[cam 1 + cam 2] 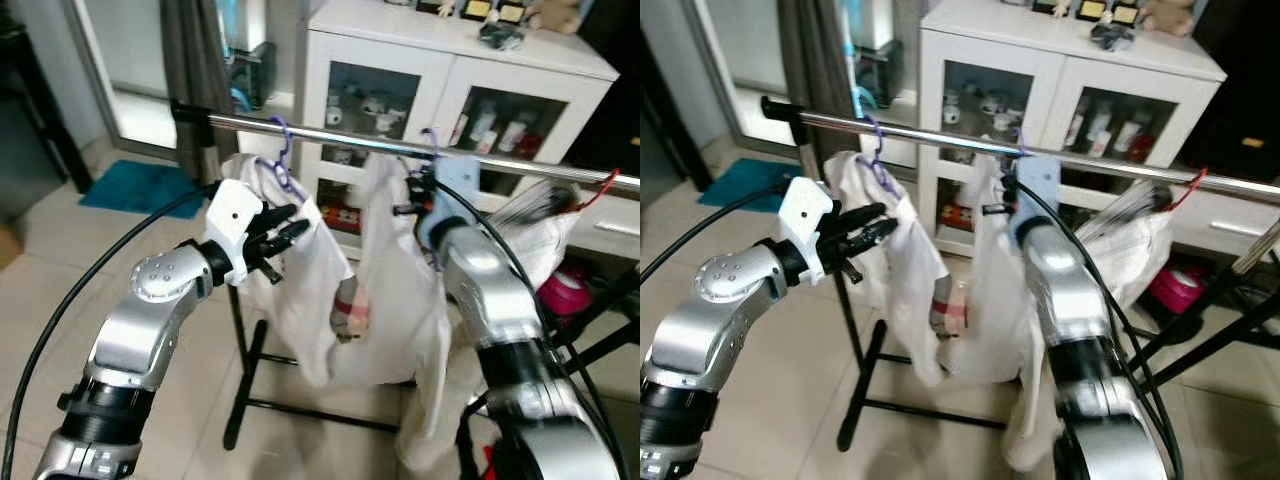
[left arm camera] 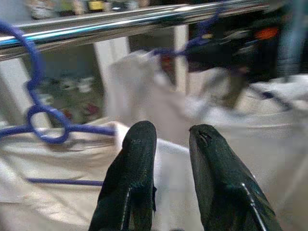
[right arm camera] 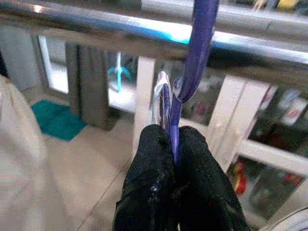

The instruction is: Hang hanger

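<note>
The right hand (image 3: 172,159) is pinched tight on the neck of a purple hanger (image 3: 195,67) whose hook curves over the steel rail (image 1: 400,147) just above its fingertips, a white garment (image 1: 400,270) hanging below. To finish well, lower until the hook bears fully on the rail, then part the fingers gently. The left hand (image 1: 285,232), slightly parted and empty, hovers beside the neighbouring hung hanger (image 2: 43,127).
</note>
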Robot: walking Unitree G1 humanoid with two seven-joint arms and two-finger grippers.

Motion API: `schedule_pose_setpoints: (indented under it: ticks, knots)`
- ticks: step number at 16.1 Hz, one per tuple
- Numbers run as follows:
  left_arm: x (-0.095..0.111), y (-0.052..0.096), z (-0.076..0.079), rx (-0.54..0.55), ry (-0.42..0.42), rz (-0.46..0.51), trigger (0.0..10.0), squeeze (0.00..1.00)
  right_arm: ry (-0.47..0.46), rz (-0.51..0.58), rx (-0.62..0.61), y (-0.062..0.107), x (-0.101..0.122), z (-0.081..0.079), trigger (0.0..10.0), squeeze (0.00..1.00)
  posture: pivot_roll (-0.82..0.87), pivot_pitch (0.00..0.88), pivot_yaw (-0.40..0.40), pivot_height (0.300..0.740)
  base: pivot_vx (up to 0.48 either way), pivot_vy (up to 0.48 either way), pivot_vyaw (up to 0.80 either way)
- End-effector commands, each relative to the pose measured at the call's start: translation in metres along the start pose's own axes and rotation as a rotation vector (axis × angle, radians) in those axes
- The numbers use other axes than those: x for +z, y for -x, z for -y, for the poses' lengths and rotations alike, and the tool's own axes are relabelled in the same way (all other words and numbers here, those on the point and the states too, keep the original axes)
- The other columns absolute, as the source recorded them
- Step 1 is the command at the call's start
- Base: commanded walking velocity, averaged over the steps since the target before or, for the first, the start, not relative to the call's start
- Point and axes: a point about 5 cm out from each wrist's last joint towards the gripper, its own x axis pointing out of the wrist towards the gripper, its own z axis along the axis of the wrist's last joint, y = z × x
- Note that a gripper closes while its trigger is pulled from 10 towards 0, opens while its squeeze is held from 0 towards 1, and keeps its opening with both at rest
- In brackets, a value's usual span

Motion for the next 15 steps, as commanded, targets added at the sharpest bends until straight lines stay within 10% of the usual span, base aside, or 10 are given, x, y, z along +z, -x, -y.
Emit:
schedule_pose_setpoints:
  ticks: [1, 15]
  knots:
    - [0.009, -0.005, 0.001, -0.053, -0.009, 0.011, 10.0, 0.00, -0.048, 0.000, -0.008, -0.007, 0.008, 0.005, 10.0, 0.00, -0.10, 0.000, -0.054, 0.740, 0.000, 0.000, 0.00]
    - [0.012, -0.007, 0.004, -0.135, -0.010, -0.027, 10.0, 0.00, -0.112, -0.220, -0.113, -0.030, -0.020, 0.013, 10.0, 0.07, -0.08, 0.000, -0.058, 0.740, 0.000, 0.000, 0.00]
